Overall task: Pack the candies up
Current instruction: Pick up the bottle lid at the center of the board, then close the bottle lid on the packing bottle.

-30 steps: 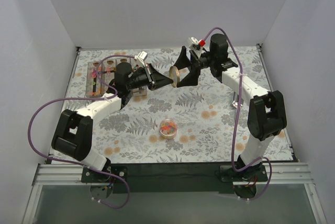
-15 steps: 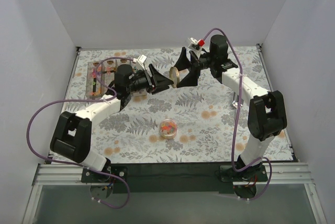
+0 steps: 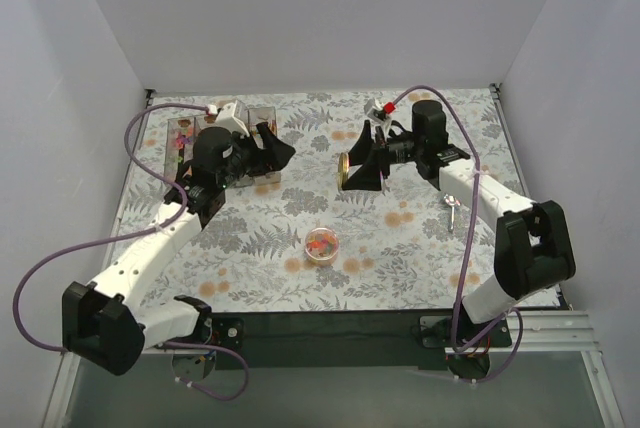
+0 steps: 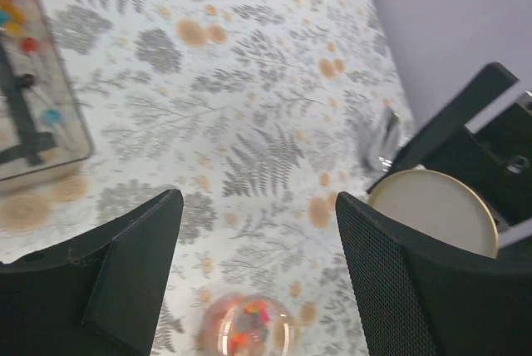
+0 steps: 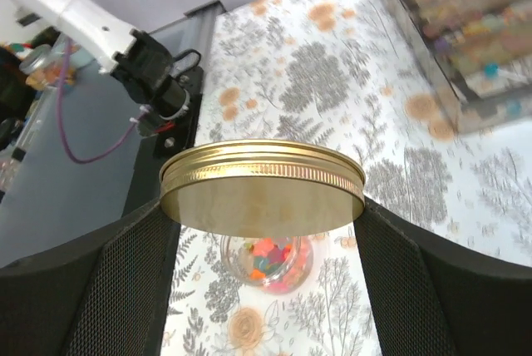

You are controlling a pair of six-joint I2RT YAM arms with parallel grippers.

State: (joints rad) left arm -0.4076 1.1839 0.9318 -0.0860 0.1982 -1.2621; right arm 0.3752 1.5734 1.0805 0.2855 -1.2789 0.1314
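Observation:
The candies [image 3: 321,242] lie in a small clear open jar [image 3: 322,245] on the patterned cloth, mid-table towards the front. They show as a blurred heap of candies [image 4: 247,328] in the jar [image 4: 283,335], and again as candies [image 5: 273,254] in the jar [image 5: 268,277] below the lid. My right gripper [image 3: 358,160] is shut on a gold lid [image 3: 343,170], held on edge above the table behind the jar. The lid [image 5: 262,185] is held by its rim between my right gripper's [image 5: 262,215] mesh pads. My left gripper [image 3: 283,148] hangs open and empty at the back left; in its wrist view the left gripper [image 4: 256,206] spans cloth and the candy jar.
A clear compartment box [image 3: 190,136] with coloured sweets stands at the back left under the left wrist; the box [image 4: 29,102] and the box [image 5: 465,32] also appear in the wrist views. A small shiny metal object [image 3: 452,206] lies at the right.
My left gripper has opened, let go of the lid and pulled back left over the box. My right gripper kept the lid and shifted slightly right and nearer.

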